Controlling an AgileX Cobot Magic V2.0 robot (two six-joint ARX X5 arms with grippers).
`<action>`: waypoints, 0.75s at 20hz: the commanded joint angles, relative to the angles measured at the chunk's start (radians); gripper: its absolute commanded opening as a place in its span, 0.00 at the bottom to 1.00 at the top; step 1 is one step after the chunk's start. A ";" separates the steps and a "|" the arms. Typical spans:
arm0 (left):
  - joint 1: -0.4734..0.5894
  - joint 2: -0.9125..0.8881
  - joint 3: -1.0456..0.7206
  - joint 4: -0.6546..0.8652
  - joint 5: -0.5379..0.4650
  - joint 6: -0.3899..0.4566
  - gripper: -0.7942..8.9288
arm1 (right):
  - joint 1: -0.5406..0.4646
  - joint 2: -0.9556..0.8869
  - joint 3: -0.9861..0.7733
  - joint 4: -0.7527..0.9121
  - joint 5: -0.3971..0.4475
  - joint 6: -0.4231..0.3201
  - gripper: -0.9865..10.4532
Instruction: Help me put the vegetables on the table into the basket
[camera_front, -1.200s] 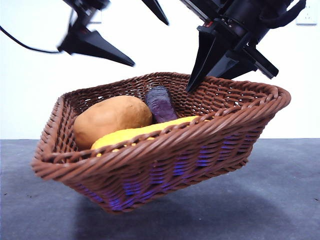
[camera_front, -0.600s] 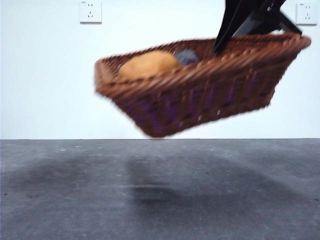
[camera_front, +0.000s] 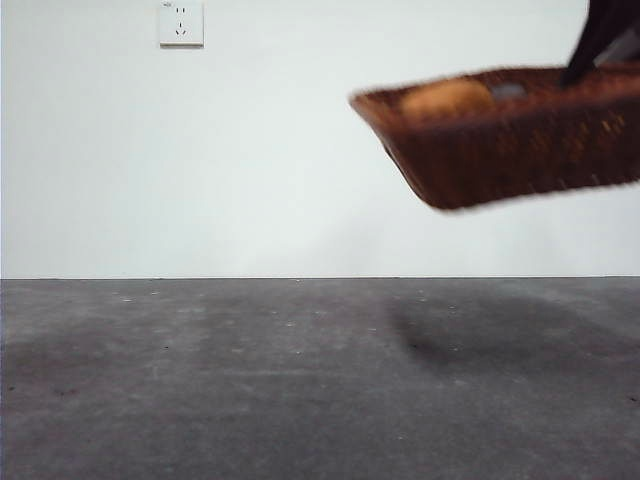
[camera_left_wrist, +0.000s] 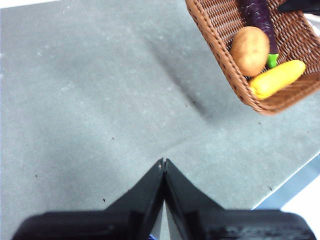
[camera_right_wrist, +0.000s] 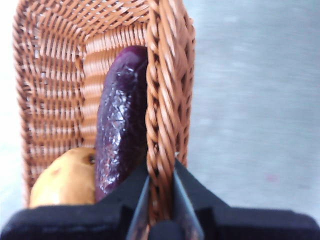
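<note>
The basket (camera_front: 520, 135) hangs in the air, well clear of the tabletop (camera_front: 300, 380), at the right side of the front view and cut off by the picture's right edge. It is blurred there, tilted slightly, with its dim shadow lying on the grey surface below. The right end effector (camera_right_wrist: 160, 172) grips the basket's braided rim, one black jaw inside the wall and one outside, closed on the wicker.

All three vegetables lie inside the basket. The dark purple eggplant (camera_right_wrist: 120, 120) rests along the wall just beside the clamped rim; in the left wrist view its green cap (camera_left_wrist: 272, 60) shows between the potato and the corn. The orange-brown potato (camera_left_wrist: 250, 43) sits touching the eggplant's side, and the yellow corn (camera_left_wrist: 277, 79) lies near one short end of the basket, close against the potato.

The left end effector (camera_left_wrist: 164, 162) is above bare tabletop, well apart from the basket, its two jaws pressed together with nothing between them.

The tabletop is flat, dark grey and mottled with small specks. Behind it stands a plain white wall (camera_front: 250, 160) bearing a white socket plate (camera_front: 181, 23) high up.
</note>
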 joint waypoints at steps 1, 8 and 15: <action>0.002 -0.007 -0.001 -0.004 -0.003 0.013 0.07 | -0.032 0.063 0.004 0.006 -0.035 -0.052 0.08; 0.002 -0.007 -0.001 -0.014 -0.003 0.020 0.07 | -0.057 0.338 0.005 0.082 -0.027 -0.124 0.08; 0.002 -0.005 -0.001 -0.016 -0.003 0.020 0.07 | -0.058 0.482 0.005 0.172 0.027 -0.126 0.08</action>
